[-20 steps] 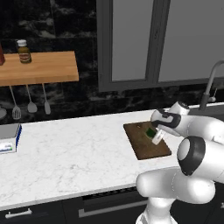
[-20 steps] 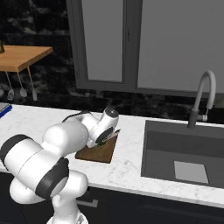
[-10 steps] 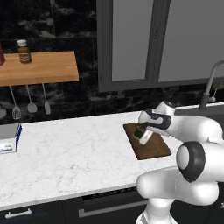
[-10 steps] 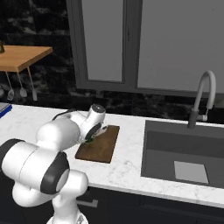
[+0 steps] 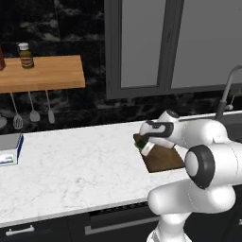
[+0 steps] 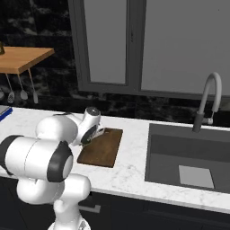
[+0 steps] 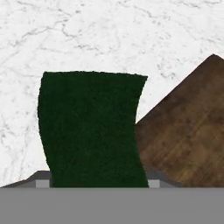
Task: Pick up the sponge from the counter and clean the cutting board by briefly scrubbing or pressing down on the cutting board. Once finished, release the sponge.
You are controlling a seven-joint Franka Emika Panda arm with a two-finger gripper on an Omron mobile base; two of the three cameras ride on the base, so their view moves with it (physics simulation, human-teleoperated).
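The robot's got the sponge (image 7: 92,129) pinched in the fingers (image 5: 145,147) and is scrubbing w/ it on the cutting board (image 5: 160,158), right at the board's back left corner where wood meets the marble of the table (image 5: 71,165). The fingers are closed down on the sponge, not fully shut bc the block fills the gap between them; in the hand view the dark green scrub face bows a bit, so prob squeezed firmly. The sponge is low over the board's corner edge, half over wood and half over the white top as the hand view shows it; can't tell for sure if it's pressing down or just grazing. To do this step well, imo the arm should pull the sponge toward the middle of the board so the whole scrub face sits on wood, not hanging off the corner, then push straight down and do a short rub. Keeping the grip as is matters; loosen too soon and the sponge drops on the table rather than the board. The board itself sits on the table's right part, nearer the back edge, w/ the sink (image 6: 188,155) well off to its right. Once the press reads as done, open up and let go.
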